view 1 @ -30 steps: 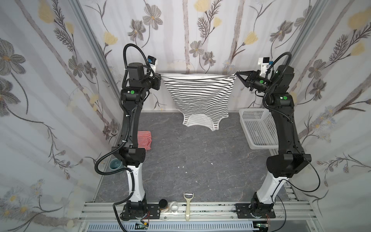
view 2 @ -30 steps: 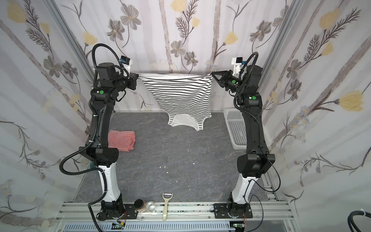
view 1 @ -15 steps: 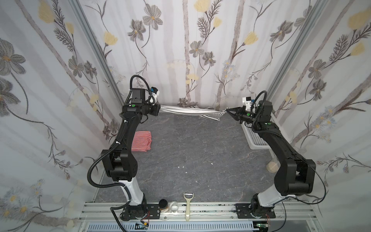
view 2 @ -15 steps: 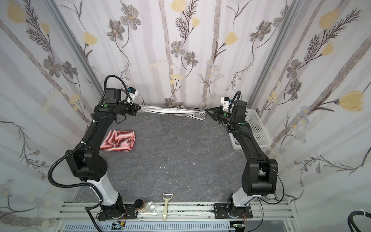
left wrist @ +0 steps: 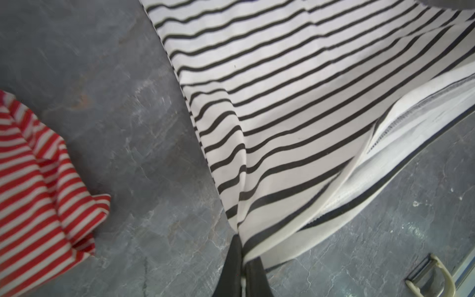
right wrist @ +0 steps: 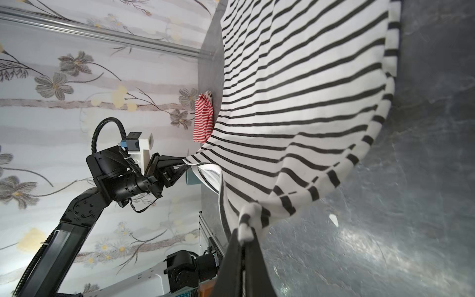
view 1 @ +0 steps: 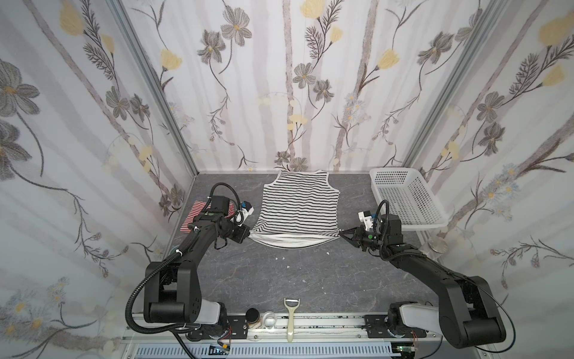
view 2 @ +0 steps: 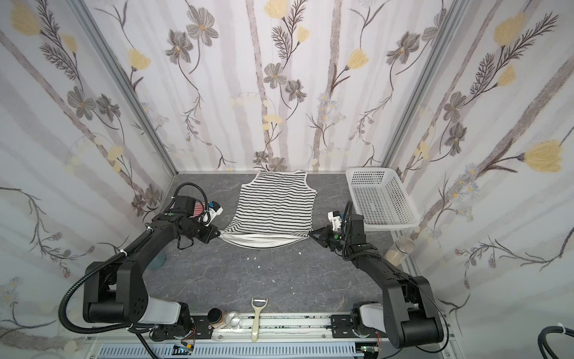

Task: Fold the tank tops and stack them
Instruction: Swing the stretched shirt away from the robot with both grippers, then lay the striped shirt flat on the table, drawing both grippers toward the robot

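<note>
- Your black-striped tank top (view 1: 299,205) hung high between the arms a second ago. It now lies spread on the table (view 1: 279,279), in the middle of the frame, with its neck toward the back wall.
- Your left gripper (view 1: 249,237) is clamped on its lower-left hem corner and your right gripper (view 1: 341,238) on the lower-right one. Both have dropped low.
- The red-and-white tank top (view 1: 190,222) stays at centre left, partly behind the left arm.
</note>
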Controlling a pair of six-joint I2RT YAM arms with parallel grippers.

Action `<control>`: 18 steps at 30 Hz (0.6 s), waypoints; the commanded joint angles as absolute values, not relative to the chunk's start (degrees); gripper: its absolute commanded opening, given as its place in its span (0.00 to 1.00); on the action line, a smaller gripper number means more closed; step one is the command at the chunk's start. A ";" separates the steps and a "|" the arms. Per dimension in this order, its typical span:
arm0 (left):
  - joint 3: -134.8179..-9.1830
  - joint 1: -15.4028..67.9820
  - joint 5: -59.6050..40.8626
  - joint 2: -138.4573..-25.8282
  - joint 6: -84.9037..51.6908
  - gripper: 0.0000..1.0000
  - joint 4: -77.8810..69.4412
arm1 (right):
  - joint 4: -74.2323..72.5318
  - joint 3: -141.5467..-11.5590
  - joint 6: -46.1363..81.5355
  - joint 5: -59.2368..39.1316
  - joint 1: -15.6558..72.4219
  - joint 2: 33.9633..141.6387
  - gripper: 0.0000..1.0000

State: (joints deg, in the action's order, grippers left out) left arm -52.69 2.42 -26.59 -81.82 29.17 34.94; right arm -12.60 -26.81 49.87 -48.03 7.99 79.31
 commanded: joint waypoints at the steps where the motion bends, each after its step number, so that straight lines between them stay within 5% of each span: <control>1: -49.74 2.37 -25.36 -80.94 33.57 0.00 34.45 | -12.86 -22.70 49.50 -44.74 8.52 74.47 0.00; 18: -44.83 4.53 -21.91 -84.52 38.12 0.00 36.06 | -4.51 -5.48 52.53 -37.37 8.70 55.30 0.00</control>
State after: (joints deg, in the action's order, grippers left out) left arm -45.36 4.12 -23.90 -83.88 36.03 34.98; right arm -4.73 -6.57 51.22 -39.90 8.67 56.60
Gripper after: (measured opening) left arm 0.050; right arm 0.049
